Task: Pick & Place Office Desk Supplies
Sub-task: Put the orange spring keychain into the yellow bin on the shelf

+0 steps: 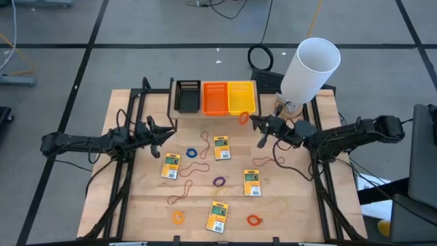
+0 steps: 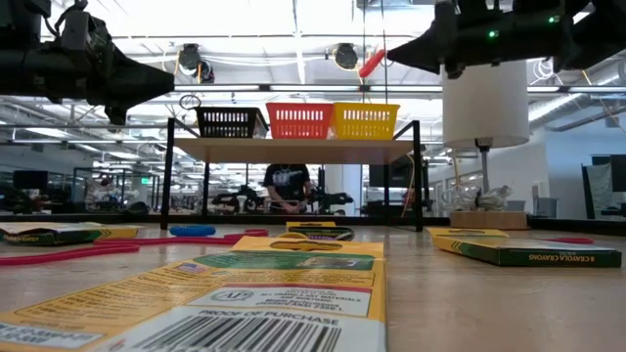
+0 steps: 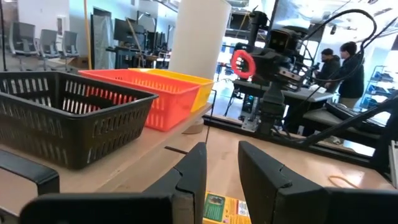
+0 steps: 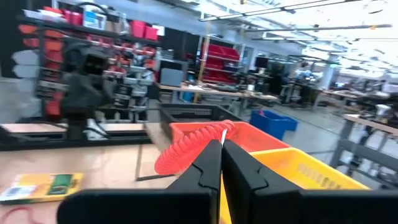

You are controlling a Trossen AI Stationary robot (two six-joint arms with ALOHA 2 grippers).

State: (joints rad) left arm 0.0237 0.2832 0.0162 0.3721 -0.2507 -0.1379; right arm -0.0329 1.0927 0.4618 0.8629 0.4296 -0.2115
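A pale wooden table (image 1: 143, 205) carries four yellow packs (image 1: 220, 147) scattered across its middle, with thin rubber-band loops (image 1: 192, 152) in blue, purple, orange, red and brown between them; black, orange and yellow bins (image 1: 214, 96) line the far edge, a white cylinder (image 1: 311, 68) at the far right corner

My overhead camera looks down at a slant; the low one sits at worktop (image 1: 287, 205) level; both share the orange bin (image 1: 214, 97).
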